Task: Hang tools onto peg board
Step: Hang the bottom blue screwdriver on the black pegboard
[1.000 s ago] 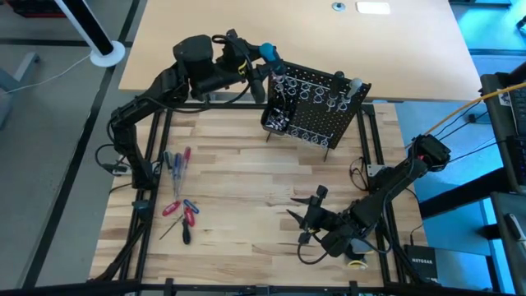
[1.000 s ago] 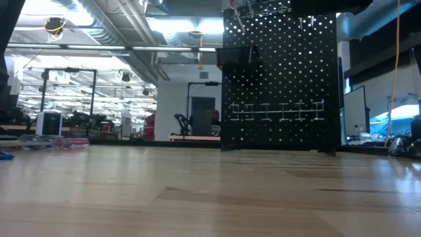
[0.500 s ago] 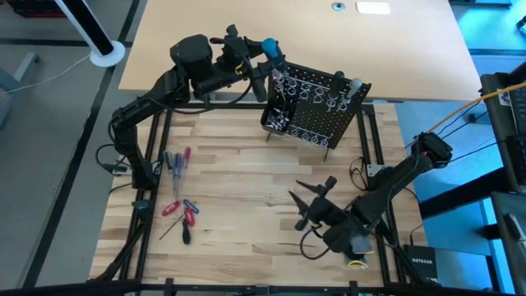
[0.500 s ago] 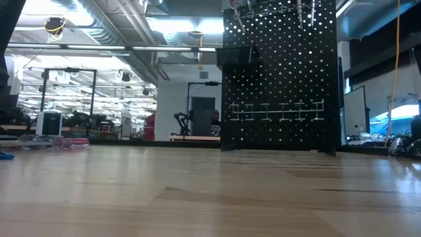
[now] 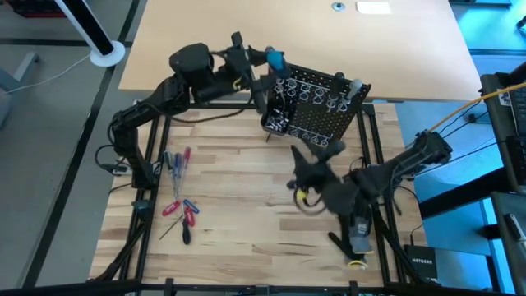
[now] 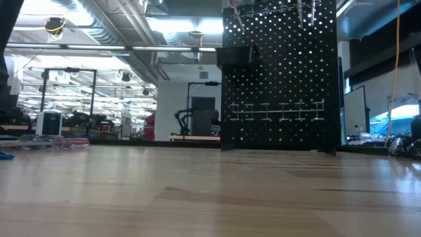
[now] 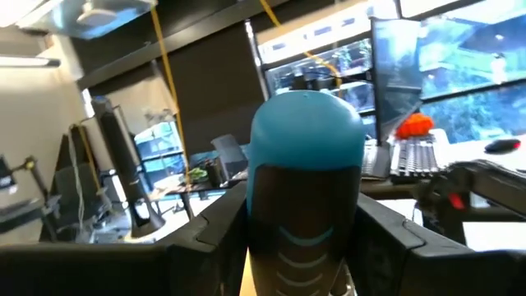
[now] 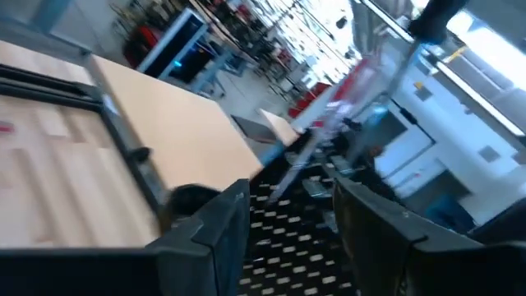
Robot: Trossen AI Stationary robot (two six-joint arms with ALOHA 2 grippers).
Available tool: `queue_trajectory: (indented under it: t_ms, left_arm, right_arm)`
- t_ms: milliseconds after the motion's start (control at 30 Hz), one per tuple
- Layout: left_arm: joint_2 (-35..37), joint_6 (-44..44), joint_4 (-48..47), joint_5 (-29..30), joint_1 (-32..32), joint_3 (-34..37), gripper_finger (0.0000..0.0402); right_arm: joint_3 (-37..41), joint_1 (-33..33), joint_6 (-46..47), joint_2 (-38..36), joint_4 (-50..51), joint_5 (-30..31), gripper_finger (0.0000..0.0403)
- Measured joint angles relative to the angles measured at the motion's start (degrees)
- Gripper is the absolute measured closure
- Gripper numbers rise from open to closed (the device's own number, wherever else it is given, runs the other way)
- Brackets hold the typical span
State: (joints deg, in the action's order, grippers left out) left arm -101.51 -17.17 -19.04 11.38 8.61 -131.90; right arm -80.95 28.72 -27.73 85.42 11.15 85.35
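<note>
Beside the peg board (image 5: pixel 316 111), loose screwdrivers (image 5: pixel 178 161) near the table's left edge.

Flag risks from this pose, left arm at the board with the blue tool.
1. The left gripper holds the blue-handled tool by the peg board top edge; a misaligned insertion could tip the board on its thin legs.
2. The right gripper, open, is close in front of the board and could bump it.
</note>
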Motion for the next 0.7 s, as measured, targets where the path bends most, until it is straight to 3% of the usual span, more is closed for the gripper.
queue_trajectory:
  t_ms: [167,333,467,700]
  left_arm:
    - [0.61,-3.38,0.02,-0.53,-3.24,-0.02,0.0249]
    - [1.73,-4.97,2.89,-1.14,-4.71,-0.11,0.0249]
    - [2.49,-6.23,3.33,-0.63,-4.85,-0.11,0.0249]
    - [2.5,-4.89,2.51,-0.37,-2.36,-0.11,0.0249]
  right_arm:
    - [-3.16,-3.59,-5.49,-4.12,-0.21,-1.87,0.0245]
    - [-3.94,-7.71,-5.77,-8.62,-1.29,-8.84,0.029]
    - [-3.94,-11.76,-5.79,-10.64,-2.45,-14.24,0.0331]
    - [-3.93,-18.67,-5.8,-11.34,-2.29,-18.22,0.0384]
